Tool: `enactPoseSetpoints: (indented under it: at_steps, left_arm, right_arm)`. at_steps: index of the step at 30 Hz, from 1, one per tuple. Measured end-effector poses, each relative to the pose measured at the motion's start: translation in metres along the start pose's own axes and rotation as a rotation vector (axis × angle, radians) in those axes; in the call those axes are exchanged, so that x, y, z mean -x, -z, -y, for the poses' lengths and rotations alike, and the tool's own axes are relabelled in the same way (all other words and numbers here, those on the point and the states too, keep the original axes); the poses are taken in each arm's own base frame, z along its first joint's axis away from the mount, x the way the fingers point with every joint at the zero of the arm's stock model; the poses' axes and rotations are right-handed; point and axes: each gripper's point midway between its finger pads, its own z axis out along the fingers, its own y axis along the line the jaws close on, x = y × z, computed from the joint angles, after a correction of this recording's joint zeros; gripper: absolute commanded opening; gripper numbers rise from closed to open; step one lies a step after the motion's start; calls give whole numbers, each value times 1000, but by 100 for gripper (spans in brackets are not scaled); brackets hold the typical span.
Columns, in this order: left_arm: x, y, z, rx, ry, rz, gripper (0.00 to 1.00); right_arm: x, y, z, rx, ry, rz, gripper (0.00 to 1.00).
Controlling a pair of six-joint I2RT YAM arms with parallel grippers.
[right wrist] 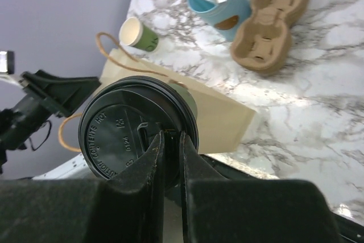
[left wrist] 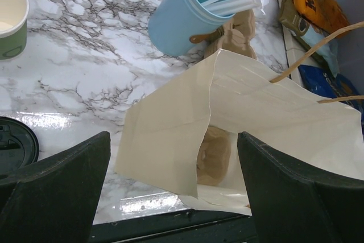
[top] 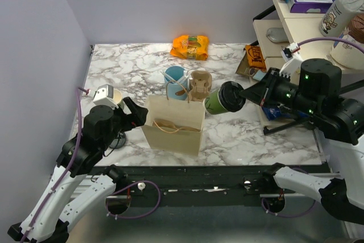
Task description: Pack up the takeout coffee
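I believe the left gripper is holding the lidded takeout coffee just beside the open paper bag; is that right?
Not quite: the right gripper holds the takeout coffee, as the right wrist view shows; the left gripper is open and holds nothing. The rest stands: the cup is beside the open paper bag.

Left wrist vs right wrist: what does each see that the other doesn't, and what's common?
Left wrist only: what looks like a loose black lid on the table, and an orange packet. Right wrist only: the takeout coffee, lidded, pinched in the right gripper. Both: the tan bag, blue cup, cardboard carrier and lidless green cup.
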Motion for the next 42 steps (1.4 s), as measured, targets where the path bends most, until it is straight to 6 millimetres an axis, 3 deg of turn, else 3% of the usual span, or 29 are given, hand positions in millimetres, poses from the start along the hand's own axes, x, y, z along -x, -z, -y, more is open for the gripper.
enactPoseSetpoints:
  at_steps: [7, 11, 20, 30, 42]
  left_arm:
    - [0, -3, 0, 3, 27, 9, 94]
    - [-3, -8, 1, 0, 37, 4, 95]
    - [-10, -13, 9, -43, 39, -23, 95]
    - [-11, -6, 11, -71, 39, -26, 99]
    - [-10, 1, 2, -27, 32, -26, 99]
  right_arm:
    - [-3, -8, -51, 149, 63, -77, 1]
    - [-8, -23, -70, 172, 84, -113, 1]
    - [-22, -72, -83, 91, 124, -161, 1]
    - [-35, -101, -99, 15, 151, -155, 1]
    - [-70, -146, -106, -110, 184, -169, 1]
